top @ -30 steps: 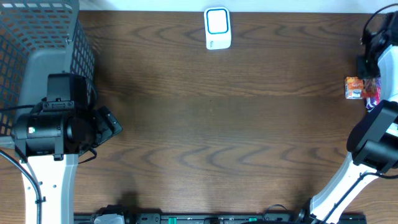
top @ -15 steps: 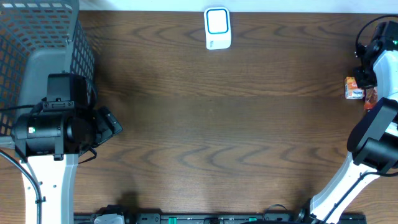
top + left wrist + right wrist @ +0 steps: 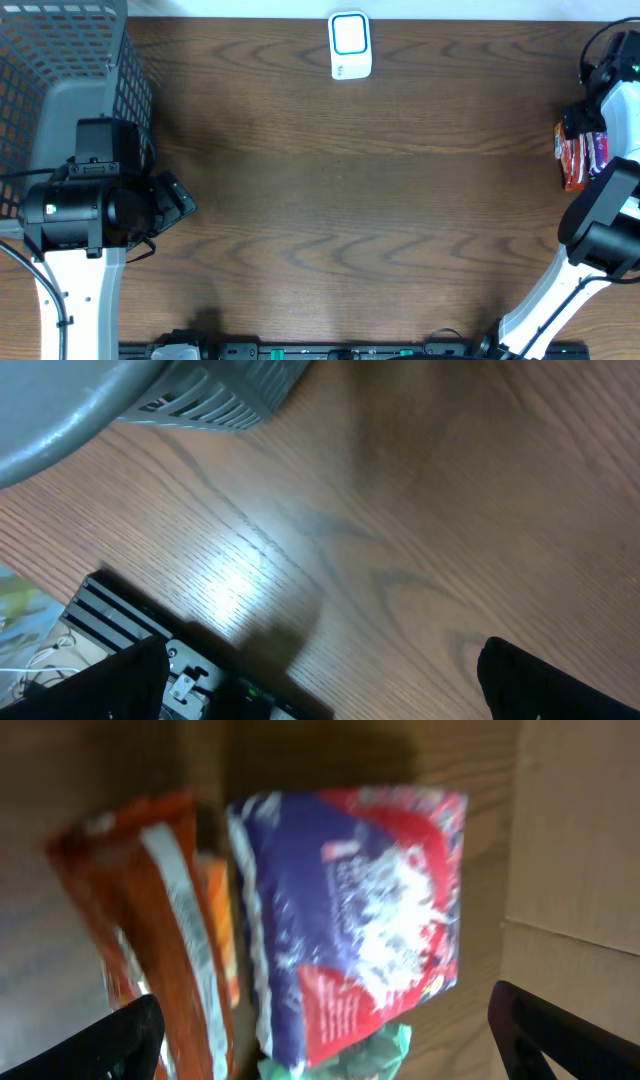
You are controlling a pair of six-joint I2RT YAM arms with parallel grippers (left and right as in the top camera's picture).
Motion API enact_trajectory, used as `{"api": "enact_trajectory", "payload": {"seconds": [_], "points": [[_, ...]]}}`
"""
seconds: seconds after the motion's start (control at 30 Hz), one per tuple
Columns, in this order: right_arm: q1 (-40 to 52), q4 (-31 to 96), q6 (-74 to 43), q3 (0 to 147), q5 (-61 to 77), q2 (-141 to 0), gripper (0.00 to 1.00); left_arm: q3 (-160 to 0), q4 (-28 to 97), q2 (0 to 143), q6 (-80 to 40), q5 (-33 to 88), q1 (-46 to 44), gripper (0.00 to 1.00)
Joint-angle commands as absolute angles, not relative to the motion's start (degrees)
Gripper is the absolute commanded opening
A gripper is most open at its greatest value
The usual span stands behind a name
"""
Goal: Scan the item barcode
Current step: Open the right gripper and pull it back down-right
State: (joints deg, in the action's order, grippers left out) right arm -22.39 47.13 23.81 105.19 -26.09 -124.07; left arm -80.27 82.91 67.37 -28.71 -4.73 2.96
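Two snack packets lie at the table's far right: an orange one (image 3: pixel 150 920) and a blue and red one (image 3: pixel 350 910), with something green (image 3: pixel 350 1055) poking out beneath. In the overhead view the packets (image 3: pixel 578 158) sit just below my right gripper (image 3: pixel 585 118). In the right wrist view my right gripper (image 3: pixel 325 1040) is open, its fingers (image 3: pixel 115 1045) wide apart on either side of the packets and touching neither. The white scanner (image 3: pixel 349 45) stands at the back middle. My left gripper (image 3: pixel 325 685) is open and holds nothing, hovering over bare wood at the left (image 3: pixel 175 197).
A grey mesh basket (image 3: pixel 40 60) stands at the back left, beside the left arm. A pale board (image 3: pixel 580 850) borders the table on the right, next to the packets. A black rail (image 3: pixel 140 630) runs along the front edge.
My right gripper has gone from shut to open. The orange packet it held has dropped onto the table beside the blue and red one. The left arm has not moved.
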Motion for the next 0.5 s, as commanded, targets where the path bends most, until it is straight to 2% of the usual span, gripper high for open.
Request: {"api": "enact_trajectory", "payload": {"seconds": [0.0,0.27,0.4,0.47], "points": [[-21.34,44.47,18.02,105.01,-26.44,-116.88,0.99,-80.29,83.11,67.35,-29.23,-5.63,3.27,0.98],[-18.68,42.00,16.71,105.01,-23.66,-103.09,0.99,-80.29,83.11,67.35,-29.26,-5.61,3.27,0.98],[-16.56,43.03,16.71,105.01,-13.47,-95.26,0.99,-80.29,83.11,67.35,-29.26,-5.63,3.27,0.98],[-15.57,43.31,16.71,105.01,-4.03,-91.15,0.99,-80.29,83.11,67.35,-29.26,-5.61,3.27,0.98]]}}
